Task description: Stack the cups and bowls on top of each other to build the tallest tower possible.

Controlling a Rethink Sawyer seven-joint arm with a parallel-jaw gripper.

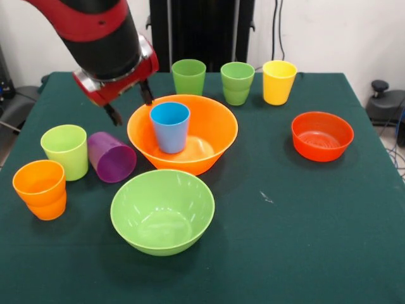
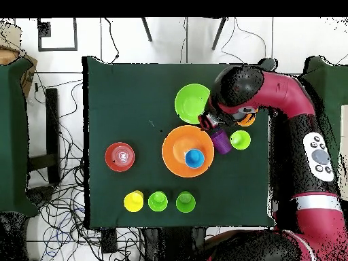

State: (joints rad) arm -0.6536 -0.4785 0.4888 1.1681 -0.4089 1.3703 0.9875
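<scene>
- Orange, the largest bowl (image 1: 209, 136) sat just beside the gripper (image 1: 130, 102), whose two fingers we saw spread apart and empty.
- The lime bowl (image 1: 162, 211) lay nearer the camera than the gripper.
- The red-orange bowl (image 1: 321, 135) stood well apart from it.
- We found the blue cup (image 1: 169, 126) upright inside the orange bowl.
- The purple cup (image 1: 111, 157) lay tipped on its side near the gripper.

Green table (image 1: 304, 209) – cables (image 2: 61, 204), perhaps a chair (image 2: 183, 27), beyond.
</scene>
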